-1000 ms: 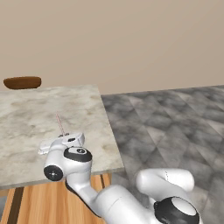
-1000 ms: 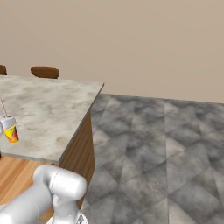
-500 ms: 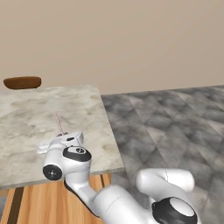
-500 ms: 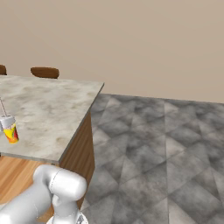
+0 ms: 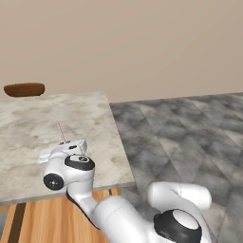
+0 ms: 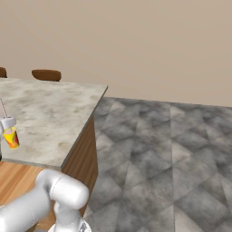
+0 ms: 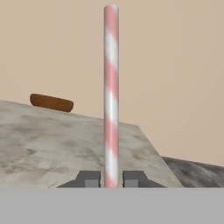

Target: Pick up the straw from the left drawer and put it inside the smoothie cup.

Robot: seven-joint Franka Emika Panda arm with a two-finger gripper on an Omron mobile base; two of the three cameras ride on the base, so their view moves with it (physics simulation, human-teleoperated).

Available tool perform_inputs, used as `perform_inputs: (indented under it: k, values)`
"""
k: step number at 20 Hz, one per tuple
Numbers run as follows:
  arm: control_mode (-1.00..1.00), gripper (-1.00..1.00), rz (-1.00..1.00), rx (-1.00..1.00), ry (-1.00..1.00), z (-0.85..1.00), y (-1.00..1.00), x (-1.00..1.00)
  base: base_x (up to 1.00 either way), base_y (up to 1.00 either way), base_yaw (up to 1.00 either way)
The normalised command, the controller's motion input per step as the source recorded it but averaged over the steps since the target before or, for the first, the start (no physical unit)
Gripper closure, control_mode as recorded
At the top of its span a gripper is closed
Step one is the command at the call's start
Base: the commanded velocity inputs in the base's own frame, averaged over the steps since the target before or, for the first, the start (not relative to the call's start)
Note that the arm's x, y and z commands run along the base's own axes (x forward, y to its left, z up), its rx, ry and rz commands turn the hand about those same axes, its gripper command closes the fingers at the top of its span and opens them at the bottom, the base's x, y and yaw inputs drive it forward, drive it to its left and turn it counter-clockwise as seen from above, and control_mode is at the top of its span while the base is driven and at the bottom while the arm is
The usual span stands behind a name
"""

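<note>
Item 1, my pincer (image 7: 111,179): 2 dark fingertips (image 7: 89,179) closed against the straw from either side, seen in the hand view.

Item 2, the straw (image 7: 111,96): pink-and-white striped, held upright between my fingertips, rising to the top of the hand view. In the left base view it shows as a thin pale line (image 5: 60,132) standing up, slightly tilted, from behind my white wrist, above the table. In the right base view a short piece of it (image 6: 3,108) rises at the left edge, just above the smoothie cup.

Item 3, the smoothie cup (image 6: 11,137): yellow with red-orange marks, standing on the table near its front edge at the far left of the right base view. The pale part just above it in that view is my hand.

Item 4, the table (image 5: 90,118): marbled grey-beige top, wooden side panel (image 6: 84,154).

Item 5, brown oval stool seat: beyond the far edge of the table, well apart from the straw.

Item 6, floor (image 6: 172,154): grey patterned tiles.
</note>
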Motion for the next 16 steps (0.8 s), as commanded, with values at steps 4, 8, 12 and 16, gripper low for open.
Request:
perform_inputs:
  k: [4,8,12,16]
  values:
    - [-1.0,1.0,0.0,0.0,0.0,-0.03,0.22,0.2,0.0,0.0,0.0]
    - [-1.0,1.0,0.0,0.0,0.0,-0.18,0.22,0.08,0.0,0.0,0.0]
    - [-1.0,1.0,0.0,0.0,0.0,-0.24,0.17,0.09,0.0,0.0,0.0]
    - [-1.0,1.0,0.0,0.0,0.0,-0.2,0.05,0.16,0.0,0.0,0.0]
